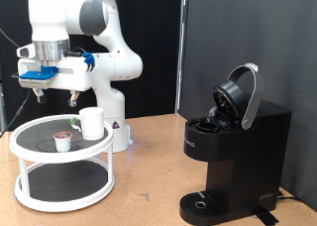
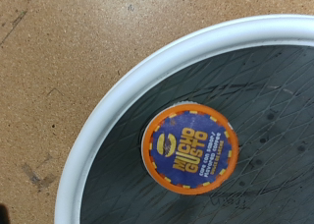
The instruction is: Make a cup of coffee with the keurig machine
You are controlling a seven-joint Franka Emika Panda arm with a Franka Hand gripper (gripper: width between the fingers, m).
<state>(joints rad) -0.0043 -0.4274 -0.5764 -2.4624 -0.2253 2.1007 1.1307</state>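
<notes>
The white cup (image 1: 92,123) stands on the top tier of a round white two-tier stand (image 1: 30,137) at the exterior view's left. A small coffee pod (image 1: 63,139) with a reddish-orange top sits beside it; it also shows in the wrist view (image 2: 192,150) on the dark tray surface. The black keurig machine (image 1: 238,152) stands at the exterior view's right with its rounded lid (image 1: 240,92) hinged up. My gripper (image 1: 50,92) hangs above the stand, over the pod, not touching anything. Its fingers do not show in the wrist view.
The stand's white rim (image 2: 98,136) curves through the wrist view over a brown wooden table (image 2: 59,57). The robot's white base (image 1: 114,107) stands behind the stand. A dark panel (image 1: 248,38) backs the machine.
</notes>
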